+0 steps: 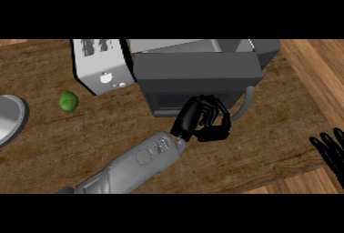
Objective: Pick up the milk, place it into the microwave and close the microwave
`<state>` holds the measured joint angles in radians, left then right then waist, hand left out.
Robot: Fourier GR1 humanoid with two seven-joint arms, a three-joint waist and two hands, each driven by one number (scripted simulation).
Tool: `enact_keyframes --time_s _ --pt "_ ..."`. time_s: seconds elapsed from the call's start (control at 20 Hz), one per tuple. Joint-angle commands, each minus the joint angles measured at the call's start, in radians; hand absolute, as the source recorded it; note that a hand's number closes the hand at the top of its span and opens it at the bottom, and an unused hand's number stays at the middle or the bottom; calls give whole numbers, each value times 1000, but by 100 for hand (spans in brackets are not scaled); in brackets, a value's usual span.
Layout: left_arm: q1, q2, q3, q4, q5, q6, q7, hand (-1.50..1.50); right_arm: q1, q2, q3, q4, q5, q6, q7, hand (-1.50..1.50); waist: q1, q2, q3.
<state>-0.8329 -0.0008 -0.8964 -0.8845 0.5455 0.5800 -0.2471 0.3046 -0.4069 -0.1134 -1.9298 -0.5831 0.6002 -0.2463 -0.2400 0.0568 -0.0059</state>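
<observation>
Nearest to us, our right hand (331,148) shows only as straight black fingers at the lower right edge of the head view, open and resting over the brown wooden counter (60,150), well apart from the work, which suits a job that one arm can manage. Our grey left forearm (138,164) comes in from the lower edge and slants up to the right, so that our left hand (208,120) sits just in front of the dark grey, box-shaped microwave (194,68). Its fingers are curled inward rather than straight, and we cannot see anything clearly between them; whether they curl on nothing or hide something small we cannot say for sure. The hand lies against the microwave's swung-open grey door (194,98), beside its curved light grey handle (247,101), and we judge that it is placed there to push the door shut. The milk does not show anywhere on the counter, so we take it to be either inside the microwave's cavity or hidden, and we cannot tell which. Farther left lie a small green lime-like fruit (68,101) and the rim of a round grey plate (12,119), both well clear of the arm's path. At the back left stands a white toaster-like appliance (101,63), just beside the microwave.
</observation>
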Motion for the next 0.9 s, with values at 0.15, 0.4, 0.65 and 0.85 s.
enact_keyframes --time_s 0.15,0.4,0.65,0.85 --pt "-100 1 75 77 98 11 -72 150 -27 -13 -14 -19 -41 -29 35 -150 -3 8 0" --pt "-132 1 116 148 165 -43 -115 150 -24 -24 -33 -27 -71 -30 41 -150 -11 14 1" --pt "-156 1 137 160 244 -38 -93 150 -41 -35 -26 -41 -109 -30 61 -150 -34 20 2" --pt "-138 1 141 184 268 -11 -130 150 -50 -43 -36 -42 -125 -31 64 -150 -33 27 2"
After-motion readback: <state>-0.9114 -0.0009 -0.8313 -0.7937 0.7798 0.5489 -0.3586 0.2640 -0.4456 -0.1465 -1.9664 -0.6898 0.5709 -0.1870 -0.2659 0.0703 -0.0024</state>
